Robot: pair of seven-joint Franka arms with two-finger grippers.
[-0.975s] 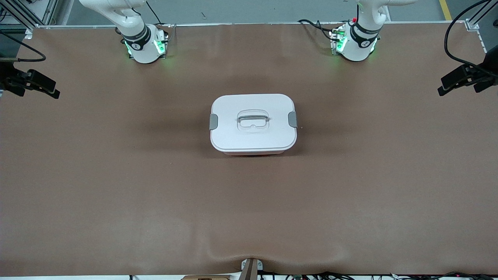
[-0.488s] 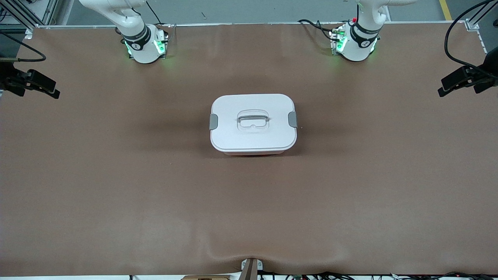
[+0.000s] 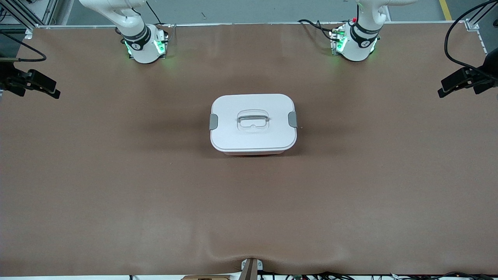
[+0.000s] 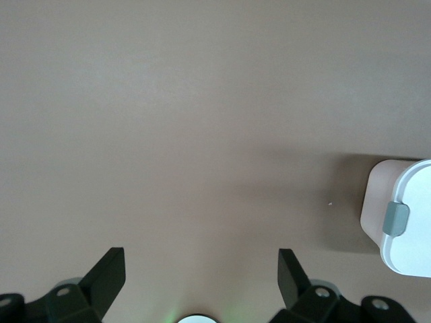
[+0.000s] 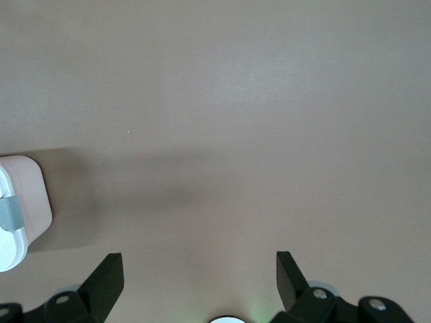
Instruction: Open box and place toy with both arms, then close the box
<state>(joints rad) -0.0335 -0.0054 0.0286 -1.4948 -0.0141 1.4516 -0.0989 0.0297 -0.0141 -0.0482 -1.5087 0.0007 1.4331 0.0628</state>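
Box (image 3: 253, 123) lidded, apart from both spread fingers (image 4: 108, 274).

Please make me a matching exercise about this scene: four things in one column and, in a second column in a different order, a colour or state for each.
Things:
1. lid
2. side clip
3. left gripper
4. table

Colour or state:
A. brown
B. open, over bare table
C. grey
D. white, closed on the box

Pairs: 1-D, 2-C, 3-B, 4-A
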